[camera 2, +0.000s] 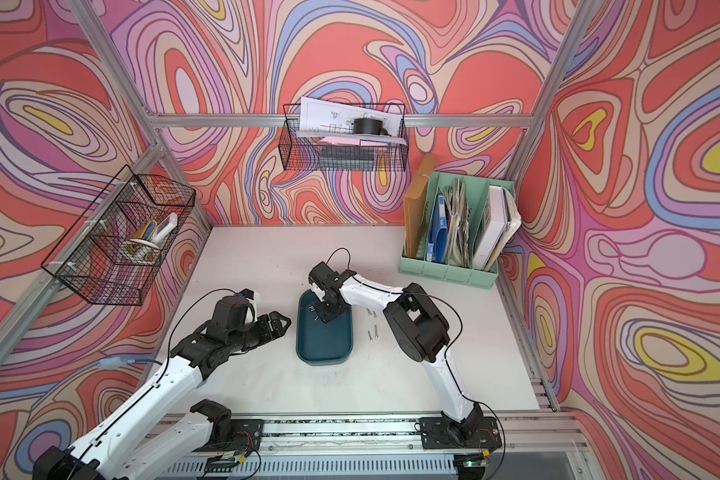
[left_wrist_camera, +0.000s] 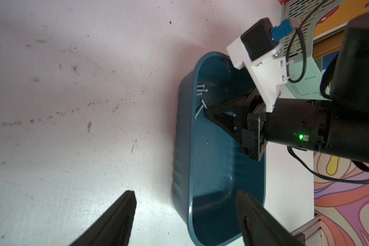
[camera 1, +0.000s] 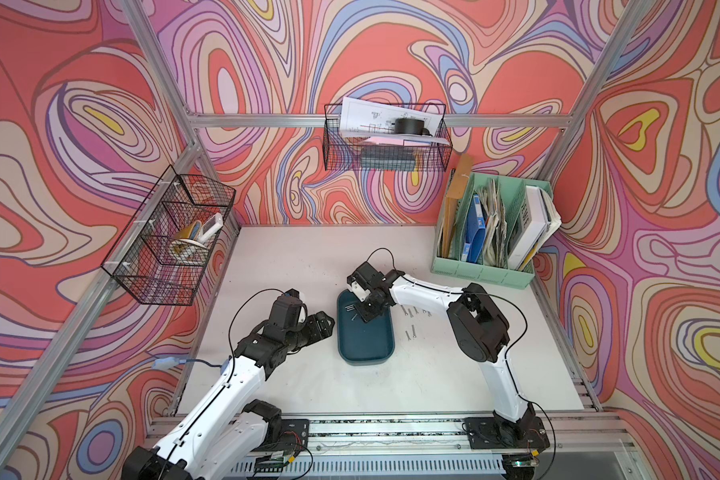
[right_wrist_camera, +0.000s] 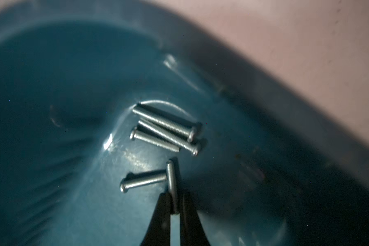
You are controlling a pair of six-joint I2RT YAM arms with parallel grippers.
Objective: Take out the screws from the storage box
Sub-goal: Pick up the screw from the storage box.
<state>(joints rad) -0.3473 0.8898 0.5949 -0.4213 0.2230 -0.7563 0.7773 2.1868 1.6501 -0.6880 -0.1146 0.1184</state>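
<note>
Walls (camera 1: 371, 50): swirling print in coral, lilac, blue and yellow on three sides.
Frame (camera 1: 267, 120): bare aluminium bars at the corners and across the back wall.
Worktop (camera 1: 287, 257): pale, matt, scuffed and speckled with dark marks.
Left wall: black wire basket (camera 1: 142, 282) holding tape rolls.
Back wall: second black wire basket (camera 1: 391, 164) holding papers.
Back right corner: mint-green file organiser (camera 1: 483, 272) packed with folders.
Front edge: slotted aluminium rail (camera 1: 391, 430).
Light: soft, even, few hard shadows.
</note>
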